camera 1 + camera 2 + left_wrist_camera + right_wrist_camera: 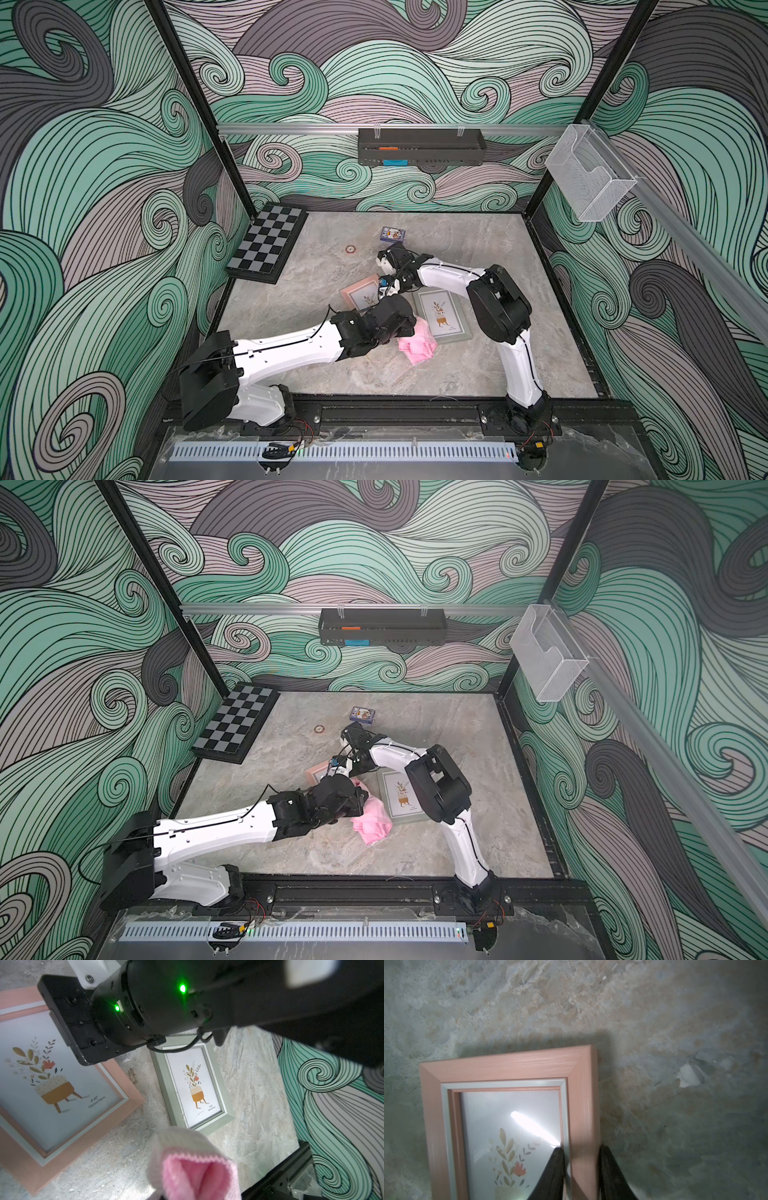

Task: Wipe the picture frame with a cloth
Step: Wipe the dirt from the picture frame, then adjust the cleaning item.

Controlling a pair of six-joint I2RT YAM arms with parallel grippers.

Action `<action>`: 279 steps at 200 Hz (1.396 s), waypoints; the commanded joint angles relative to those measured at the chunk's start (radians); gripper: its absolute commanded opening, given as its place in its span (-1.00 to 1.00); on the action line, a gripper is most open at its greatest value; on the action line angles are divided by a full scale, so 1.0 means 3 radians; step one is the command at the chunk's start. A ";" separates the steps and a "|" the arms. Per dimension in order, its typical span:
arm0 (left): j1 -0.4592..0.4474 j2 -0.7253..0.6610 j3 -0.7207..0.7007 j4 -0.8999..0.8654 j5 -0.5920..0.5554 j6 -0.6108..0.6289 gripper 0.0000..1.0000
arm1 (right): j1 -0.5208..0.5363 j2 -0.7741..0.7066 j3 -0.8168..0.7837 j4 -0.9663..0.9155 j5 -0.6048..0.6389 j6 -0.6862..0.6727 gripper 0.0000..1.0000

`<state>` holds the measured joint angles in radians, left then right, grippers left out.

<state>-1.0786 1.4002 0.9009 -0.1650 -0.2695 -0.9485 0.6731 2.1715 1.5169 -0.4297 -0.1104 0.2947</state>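
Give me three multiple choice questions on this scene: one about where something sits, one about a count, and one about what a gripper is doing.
1. Where is the chessboard?
A. far left corner of the table
B. near right corner
C. centre

2. How many picture frames are in view?
A. one
B. two
C. three

3. What is the right gripper closed on?
A. a side rail of the pink frame
B. the chessboard
C. nothing

Answers:
1. A, since both top views show it by the far left corner post.
2. B, one being pink and the other the grey-green frame.
3. A, since its fingers straddle that rail in the right wrist view.
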 commanded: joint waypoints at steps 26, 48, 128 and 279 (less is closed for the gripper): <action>-0.0002 0.0536 -0.0154 0.0344 -0.0468 0.0221 -1.00 | 0.0099 0.0410 -0.0501 -0.1007 -0.0021 0.0255 -1.00; 0.0015 0.0749 -0.0299 0.0591 -0.0784 0.0151 -1.00 | 0.0108 0.0441 -0.0501 -0.1002 -0.0066 0.0258 -1.00; 0.0152 0.0625 -0.0624 -0.1018 -0.1660 -0.1196 -1.00 | 0.0114 0.0463 -0.0508 -0.0945 -0.0094 0.0207 -1.00; 0.1458 -0.1212 -0.1401 -0.1329 -0.1707 -0.0838 -1.00 | 0.0134 0.0089 -0.0519 -0.0883 -0.0001 0.0303 -0.89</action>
<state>-0.7292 0.9943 0.5148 -0.6796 -0.7818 -1.2705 0.6968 2.1143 1.4464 -0.4286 -0.1165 0.3557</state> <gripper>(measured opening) 0.102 0.269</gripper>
